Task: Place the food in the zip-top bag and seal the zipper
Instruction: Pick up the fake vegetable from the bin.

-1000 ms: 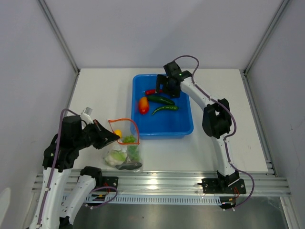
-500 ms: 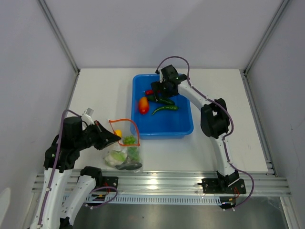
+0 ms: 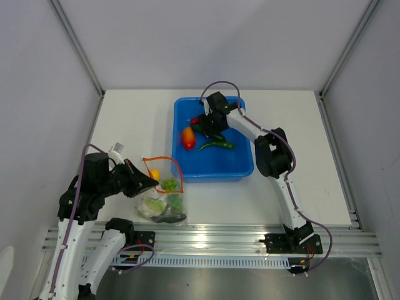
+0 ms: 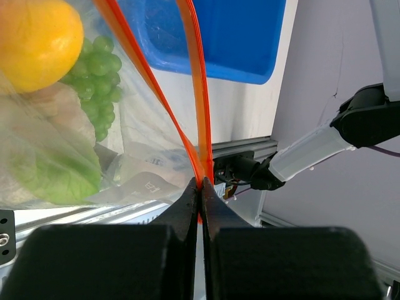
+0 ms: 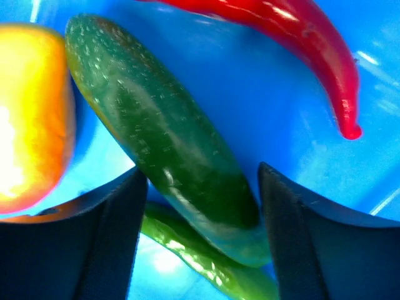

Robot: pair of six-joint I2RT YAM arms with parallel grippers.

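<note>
My right tool (image 5: pixel 201 170) has dropped leftward into the blue rectangular plastic bin (image 3: pixel 240 164), jaws partly open astride the dark green toy cucumber (image 5: pixel 144 106), ready to grip, while my left tool (image 4: pixel 200 194) pinches tight the orange-red zipper strip (image 4: pixel 195 94) of the clear crinkly plastic bag (image 3: pixel 164 201).

Left fingers (image 4: pixel 182 215) pinched together, right fingers (image 5: pixel 103 240) spread apart
</note>
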